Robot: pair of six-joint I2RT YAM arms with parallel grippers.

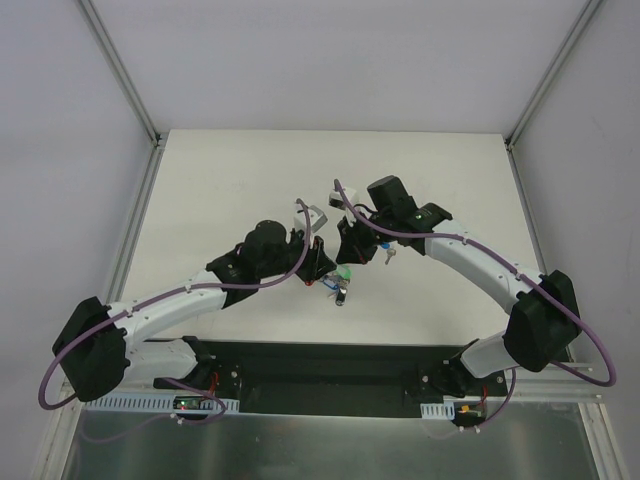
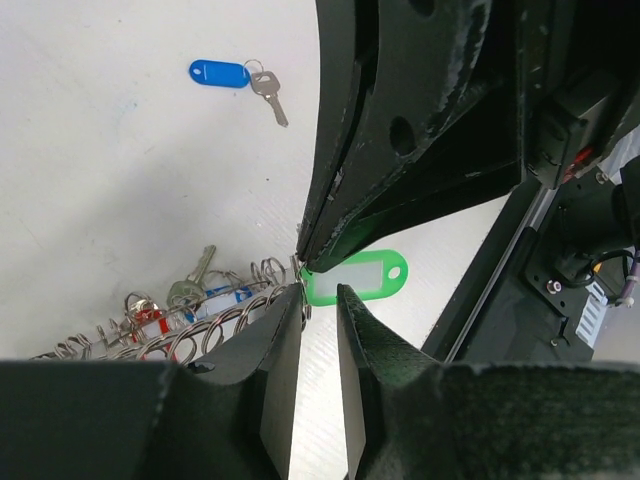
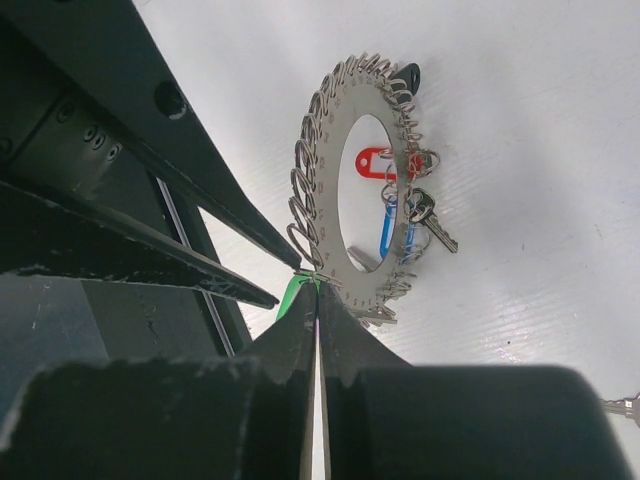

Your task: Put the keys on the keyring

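From above and behind we look down on the whole table [image 1: 240, 170]; our wrist views sit close behind their fingers [image 2: 270, 400], facing each other, both catching the keyring [image 3: 352, 95]

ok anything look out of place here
Only the blue-tagged key: it lies alone on the table, apart from the keyring where other keys hang. Nothing looks damaged.

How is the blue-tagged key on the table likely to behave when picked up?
Probably floppy: the blue tag and key join only through a small ring, so one will likely dangle. It lies flat, so pinching it may be awkward.
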